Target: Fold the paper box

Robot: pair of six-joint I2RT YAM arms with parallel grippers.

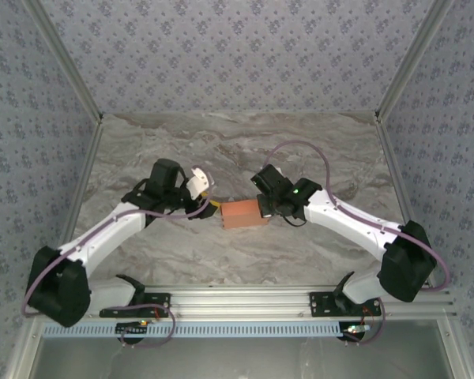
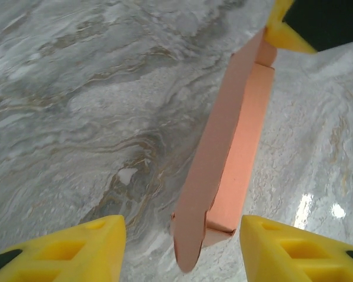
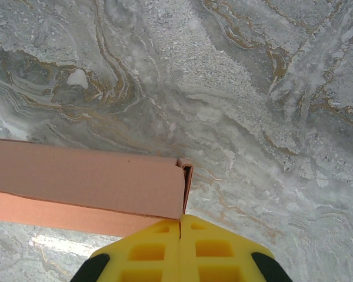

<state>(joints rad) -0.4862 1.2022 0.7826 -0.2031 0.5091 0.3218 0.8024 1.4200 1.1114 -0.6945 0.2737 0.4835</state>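
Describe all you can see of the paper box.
The paper box is salmon-orange thin cardboard, folded into a long slim shape and held up above the marbled table. At one end a flap stands loose between the fingers of the open left tool. The right tool is shut on the other end.

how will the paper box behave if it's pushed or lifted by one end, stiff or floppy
Probably light and easy to move: the paper box is thin cardboard held above a smooth table. Likely flexible rather than rigid: its long flap stands open, so a push may bend it. The right hand pinches one end; lifting there could make it sag.
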